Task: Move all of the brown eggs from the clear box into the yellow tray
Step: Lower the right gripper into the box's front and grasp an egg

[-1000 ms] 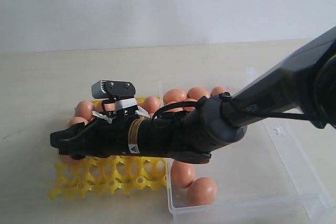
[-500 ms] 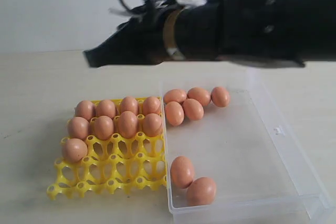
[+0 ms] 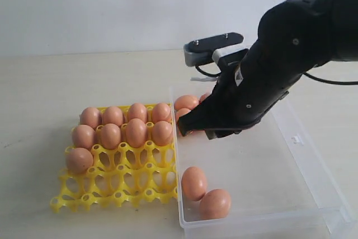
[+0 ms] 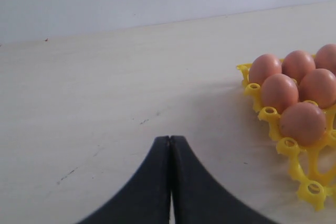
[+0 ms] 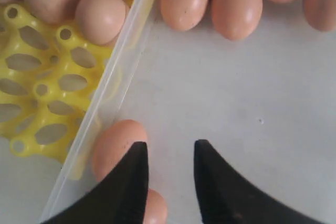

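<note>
The yellow tray point(image 3: 128, 186) lies on the left and holds several brown eggs point(image 3: 136, 132) in its back rows and one front-left cup. To its right, the clear box point(image 3: 254, 183) has two eggs point(image 3: 195, 183) in its near left corner and more point(image 3: 186, 102) at the back, partly hidden by my right arm. My right gripper point(image 3: 185, 127) hovers over the box, open and empty. In the right wrist view the right gripper point(image 5: 169, 144) hangs beside one near-corner egg point(image 5: 113, 145). My left gripper point(image 4: 170, 139) is shut and empty over bare table beside the tray point(image 4: 307, 190).
The box wall point(image 5: 115, 93) runs between the tray and the near-corner eggs. A row of eggs point(image 5: 236, 3) lies at the box's far end. Pale tabletop point(image 4: 105, 87) stretches left of the tray up to a white wall.
My right arm has left the tray, swung up and across, and now hangs low over the clear box. Its jaws stand apart again.
</note>
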Controlling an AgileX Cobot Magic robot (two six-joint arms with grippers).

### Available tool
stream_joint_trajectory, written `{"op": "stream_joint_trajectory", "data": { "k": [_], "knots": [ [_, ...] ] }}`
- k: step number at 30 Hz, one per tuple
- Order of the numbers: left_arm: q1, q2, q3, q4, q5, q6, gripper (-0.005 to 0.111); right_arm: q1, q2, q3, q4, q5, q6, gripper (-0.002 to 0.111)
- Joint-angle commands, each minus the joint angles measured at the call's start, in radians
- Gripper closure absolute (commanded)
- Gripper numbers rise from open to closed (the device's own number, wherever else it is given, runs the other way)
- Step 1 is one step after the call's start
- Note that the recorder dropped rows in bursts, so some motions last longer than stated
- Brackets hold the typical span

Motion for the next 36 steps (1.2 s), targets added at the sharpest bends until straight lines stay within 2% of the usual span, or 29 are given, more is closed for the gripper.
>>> {"op": "stream_joint_trajectory", "data": {
  "k": [1, 4, 11, 27, 36],
  "knots": [
    [-0.001, -0.006, -0.005, -0.004, -0.008, -0.005, 0.107, -0.01, 0.076, 0.002, 0.095, -0.038, -0.025, 0.063],
    [-0.001, -0.006, -0.005, -0.004, -0.008, -0.005, 0.107, -0.01, 0.125, 0.002, 0.195, -0.049, -0.042, 0.06],
    [-0.001, -0.006, -0.005, -0.004, -0.008, -0.005, 0.107, -0.01, 0.186, 0.008, 0.258, -0.073, -0.046, 0.05],
    [-0.001, -0.006, -0.005, -0.004, -0.008, -0.005, 0.107, -0.008, 0.26, 0.008, 0.409, -0.081, -0.121, 0.05],
    [-0.001, -0.006, -0.005, -0.004, -0.008, -0.005, 0.107, -0.008, 0.296, 0.008, 0.38, -0.171, -0.131, 0.054]
  ]
}}
